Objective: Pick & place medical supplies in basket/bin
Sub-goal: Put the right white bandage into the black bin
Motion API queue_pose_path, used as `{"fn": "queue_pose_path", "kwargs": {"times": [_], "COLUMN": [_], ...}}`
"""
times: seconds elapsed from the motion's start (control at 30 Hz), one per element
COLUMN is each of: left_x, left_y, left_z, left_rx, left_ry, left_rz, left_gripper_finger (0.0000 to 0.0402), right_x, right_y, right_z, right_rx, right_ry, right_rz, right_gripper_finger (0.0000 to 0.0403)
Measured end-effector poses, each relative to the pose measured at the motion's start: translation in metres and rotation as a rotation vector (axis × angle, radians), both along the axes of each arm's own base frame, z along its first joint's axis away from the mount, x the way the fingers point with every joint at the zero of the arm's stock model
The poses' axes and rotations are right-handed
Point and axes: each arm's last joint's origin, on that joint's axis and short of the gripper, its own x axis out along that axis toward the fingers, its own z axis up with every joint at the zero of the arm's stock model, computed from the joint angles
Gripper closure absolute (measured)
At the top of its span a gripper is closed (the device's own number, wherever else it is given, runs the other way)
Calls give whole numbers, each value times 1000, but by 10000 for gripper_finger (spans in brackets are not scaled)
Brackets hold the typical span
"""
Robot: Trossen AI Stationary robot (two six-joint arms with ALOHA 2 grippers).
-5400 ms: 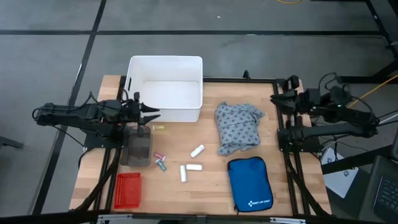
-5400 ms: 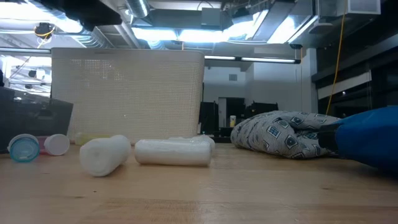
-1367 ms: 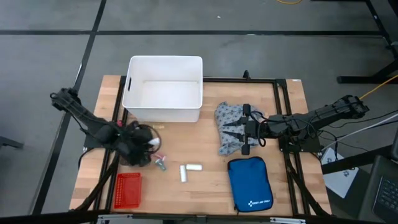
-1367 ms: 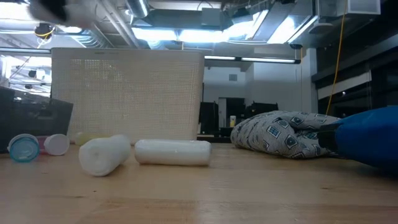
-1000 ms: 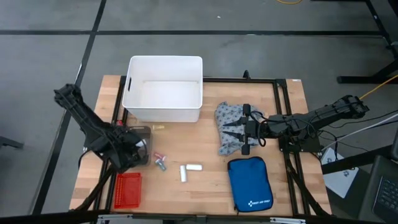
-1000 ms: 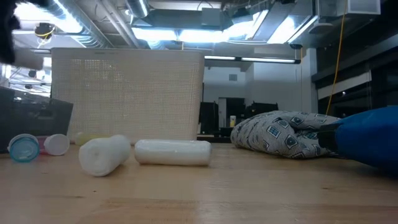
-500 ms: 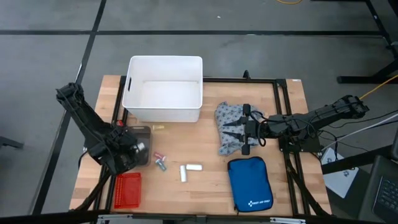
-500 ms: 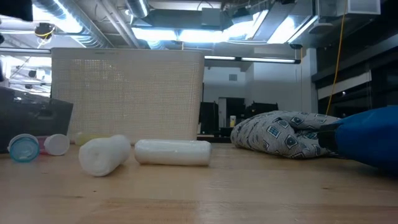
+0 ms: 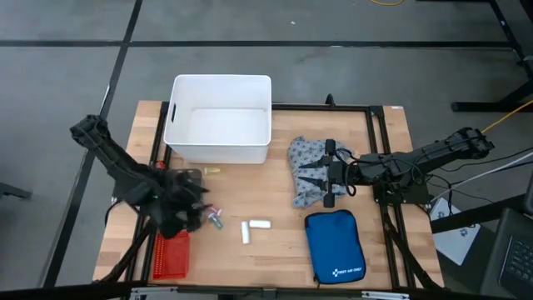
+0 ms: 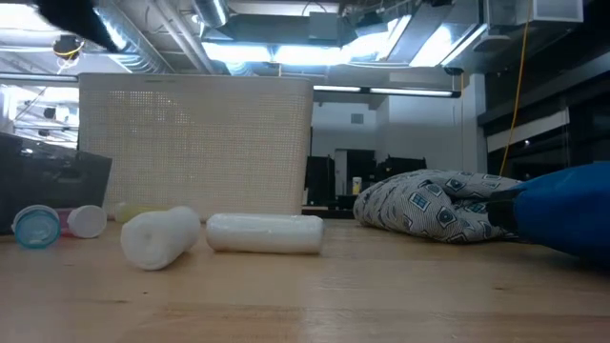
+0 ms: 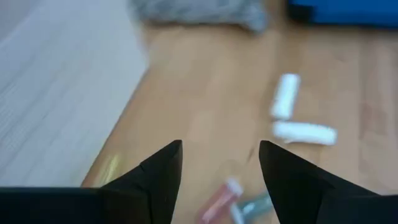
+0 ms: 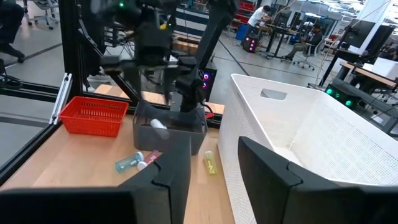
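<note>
Left gripper (image 9: 193, 208) fingers apart, w/ nothing held, above table's left side by red basket (image 9: 172, 253) at front-left edge; 2 white rolls (image 9: 260, 224), 2 vials (image 9: 215, 220) mid-table, bare wood around; right gripper (image 9: 310, 182) open over garment (image 9: 316, 160).

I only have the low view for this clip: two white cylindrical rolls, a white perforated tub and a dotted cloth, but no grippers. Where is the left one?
Observer: The left gripper hovers beside the tiny vials, near the small red mesh plastic basket.
Operator: Is it carrying anything?
Observer: No. The left wrist view shows its fingers apart with nothing between them.
Operator: And the right arm?
Observer: The right gripper is over the grey-blue dotted cloth garment, open; I cannot tell whether it touches the cloth.
</note>
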Motion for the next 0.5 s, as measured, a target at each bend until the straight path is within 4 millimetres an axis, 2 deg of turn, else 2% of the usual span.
{"fn": "queue_pose_path", "kwargs": {"times": [0.1,0.37,0.5], "left_x": [29,105,142], "left_y": [-6,-5,-3], "left_z": [-1,-17,-31], "left_rx": [75,175,119], "left_ry": [9,192,270], "left_rz": [-144,-275,-337], "left_gripper_finger": [199,201,201], "right_x": [0,0,0], "right_y": [0,0,0], "right_z": [0,0,0], "right_rx": [0,8,8], "right_ry": [0,-1,-1], "right_rz": [-2,-4,-3], "right_gripper_finger": [268,268,268]}}
